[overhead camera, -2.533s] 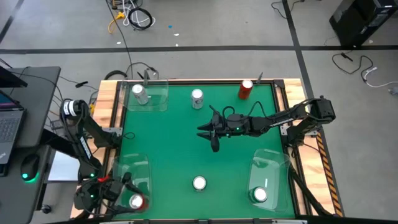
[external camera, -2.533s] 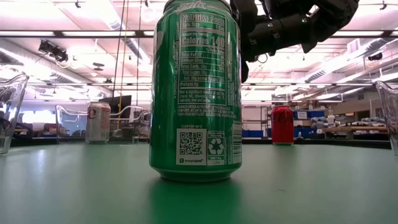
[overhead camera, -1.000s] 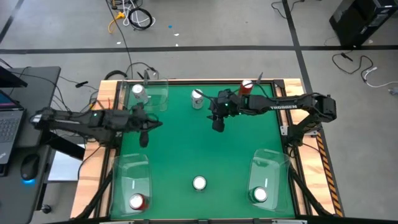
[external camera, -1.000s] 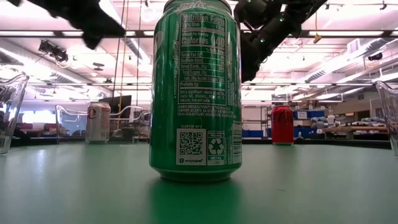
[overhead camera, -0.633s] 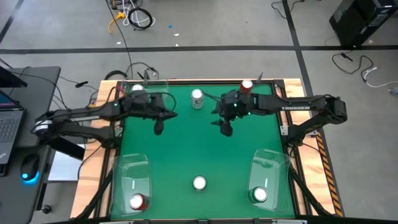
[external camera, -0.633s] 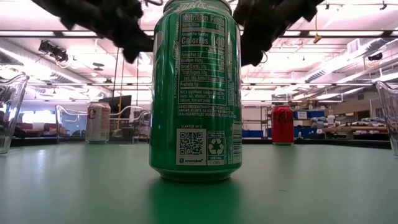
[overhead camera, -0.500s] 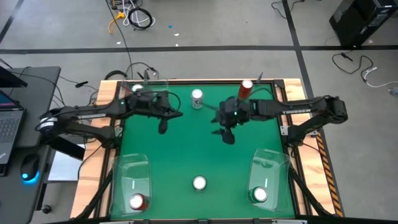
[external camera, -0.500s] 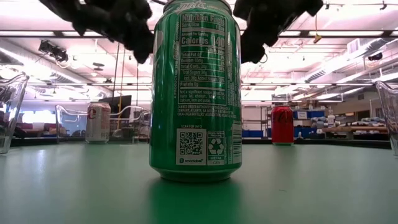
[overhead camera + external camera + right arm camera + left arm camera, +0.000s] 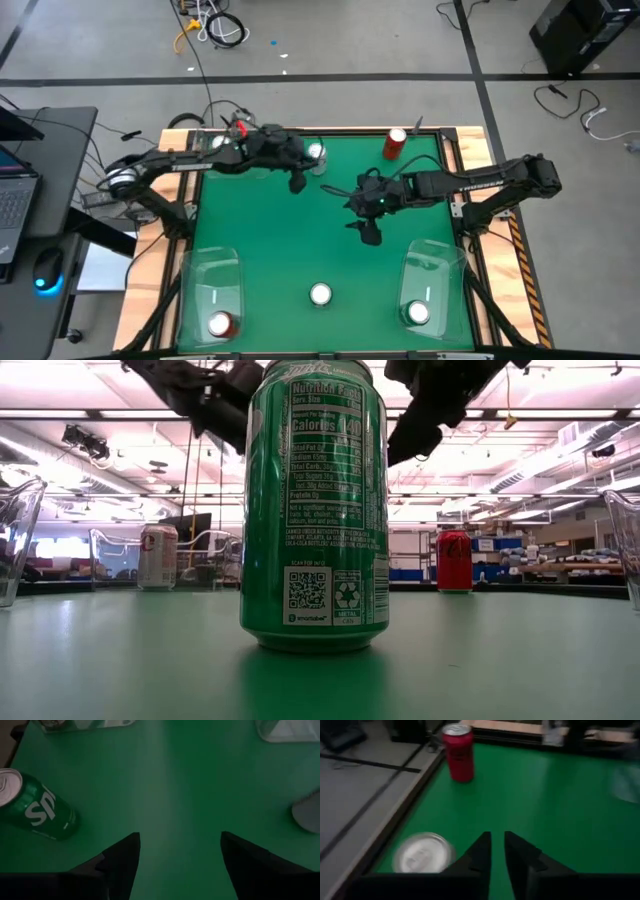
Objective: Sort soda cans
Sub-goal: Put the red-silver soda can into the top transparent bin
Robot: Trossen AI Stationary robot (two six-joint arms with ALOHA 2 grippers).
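A silver can (image 9: 316, 155) stands upright at the far middle of the green table. My left gripper (image 9: 297, 182) hangs just beside it, toward the near left, fingers a narrow slit apart (image 9: 497, 851); its wrist view shows the can's top (image 9: 424, 854) and a red can (image 9: 459, 752). That red can (image 9: 395, 143) stands at the far right. A green can (image 9: 320, 294) stands near the front edge and fills the low view (image 9: 315, 510). My right gripper (image 9: 370, 232) hovers wide open (image 9: 180, 842) over the table's middle, holding nothing.
Clear bins stand at three corners: the far left one (image 9: 248, 158) with a silver can (image 9: 157, 557), the near left one (image 9: 215, 280) with a red can (image 9: 219, 323), and the near right one (image 9: 432, 268) with a green can (image 9: 418, 313). Bare green mat lies between them.
My left gripper has swept from the table's left side toward the far edge and the right, arriving beside the silver can at the far middle. My right gripper has stayed over the table's middle. No can has moved.
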